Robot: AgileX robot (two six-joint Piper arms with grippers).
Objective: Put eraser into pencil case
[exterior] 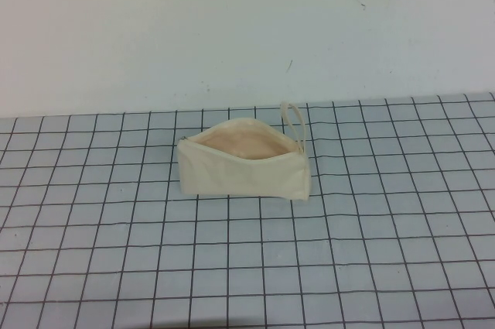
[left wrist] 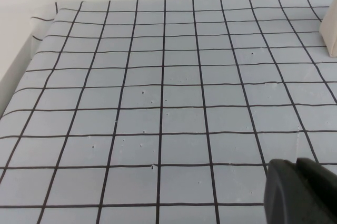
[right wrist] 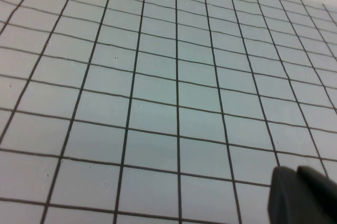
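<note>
The cream canvas pencil case stands on the grid mat near the middle of the high view. Its zip mouth gapes open and shows the peach-tan lining. Its loop strap sticks up at the right end. One cream edge of the case shows at the border of the left wrist view. The eraser is not visible in any view. Neither arm shows in the high view. My left gripper is shut and empty, over bare mat. My right gripper is shut and empty, also over bare mat.
A grey mat with a black grid covers the table. A plain white wall rises behind the mat's far edge. The mat's left edge and a white border show in the left wrist view.
</note>
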